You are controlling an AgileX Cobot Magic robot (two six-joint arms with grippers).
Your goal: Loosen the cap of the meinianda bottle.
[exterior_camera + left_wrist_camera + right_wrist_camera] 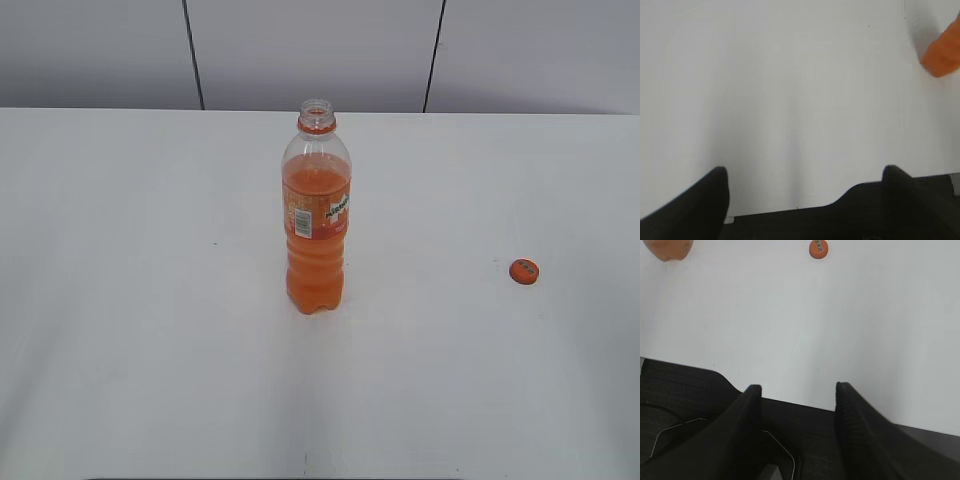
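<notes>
— Fingers?
— Left fingers spread wide, right fingers apart, both holding nothing.
— Bottle?
— The meinianda bottle stands upright mid-worktop, apparently uncapped; the cap lies well to its right.

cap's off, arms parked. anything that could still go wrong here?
1. The meinianda bottle stands upright with an open mouth and is mostly full; a knock from either arm could tip it and spill soda on the table.
2. The cap lies loose, apart from the bottle, and could be swept off.
</notes>
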